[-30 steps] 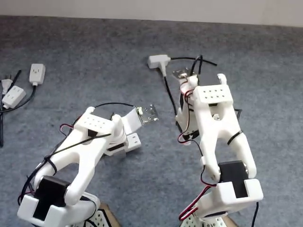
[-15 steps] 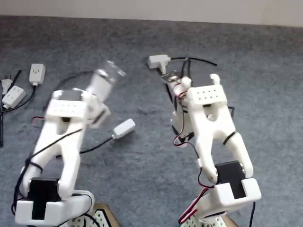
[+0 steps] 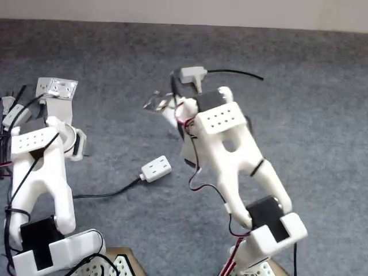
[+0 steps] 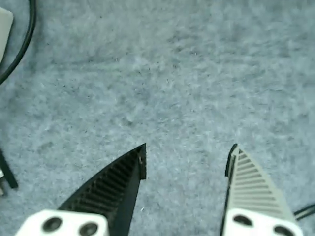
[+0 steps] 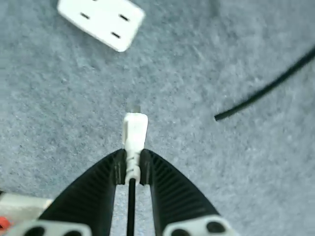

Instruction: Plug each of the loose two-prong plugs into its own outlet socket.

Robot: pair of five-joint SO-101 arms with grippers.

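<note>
The white two-prong plug (image 5: pixel 134 129) was pinched tight in the right pincer (image 5: pixel 132 155), nose sticking out past the tips and cord running back between the fingers. The white outlet socket (image 5: pixel 101 18) lay ahead of the tips, well apart and not lined up. I'd call it the carry-over step. Next it'd need the prongs squared to a slot pair. The prongs themselves were hard to make out. The left pincer (image 4: pixel 188 152) hung open over grey carpet (image 4: pixel 197 73), holding nothing.
</note>
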